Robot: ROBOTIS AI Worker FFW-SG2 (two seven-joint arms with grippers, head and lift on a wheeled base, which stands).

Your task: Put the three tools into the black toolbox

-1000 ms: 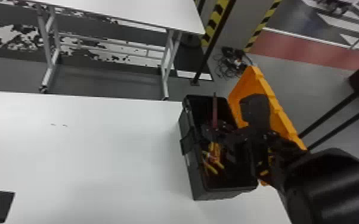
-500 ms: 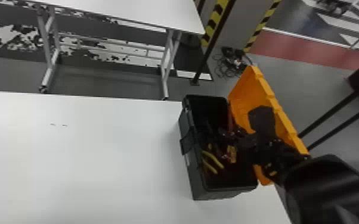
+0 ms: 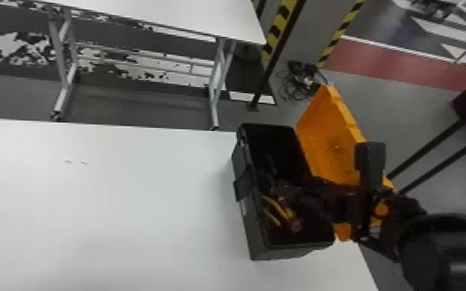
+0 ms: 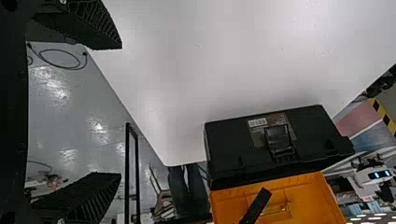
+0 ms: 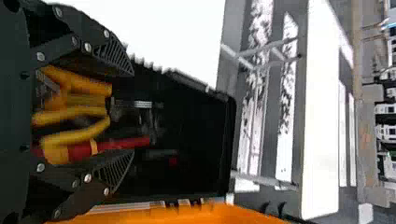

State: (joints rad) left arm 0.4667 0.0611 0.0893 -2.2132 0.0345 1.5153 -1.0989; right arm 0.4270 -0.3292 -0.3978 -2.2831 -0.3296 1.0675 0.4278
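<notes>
**Carefully, bring the right tool (image 5: 133, 113) up out of the toolbox (image 3: 257, 237)**

Your right tool is released, its fingers spread well apart inside the toolbox, right of centre in the head view. The yellow handles (image 5: 86, 135) and the red handle (image 5: 126, 143) lie down in there, between and just beside those fingers. They overlap, so you can't confirm a count of three from here. The step looks like letting go and backing out. Hold the spread as you rise, neither closing nor sweeping sideways, or a knuckle could hook a handle. Go straight up until the fingertips pass the rim, then check that nothing follows.

Mind the orange lid (image 3: 323, 131), standing open against the toolbox's right side and close by your arm; a nudge might shift both. The toolbox sits near the desk's (image 3: 108, 209) right edge, so don't push rightward. The broad white surface, centre to left, offers swing room. Your left tool (image 4: 121, 109), also released, can wait at the lower left.
</notes>
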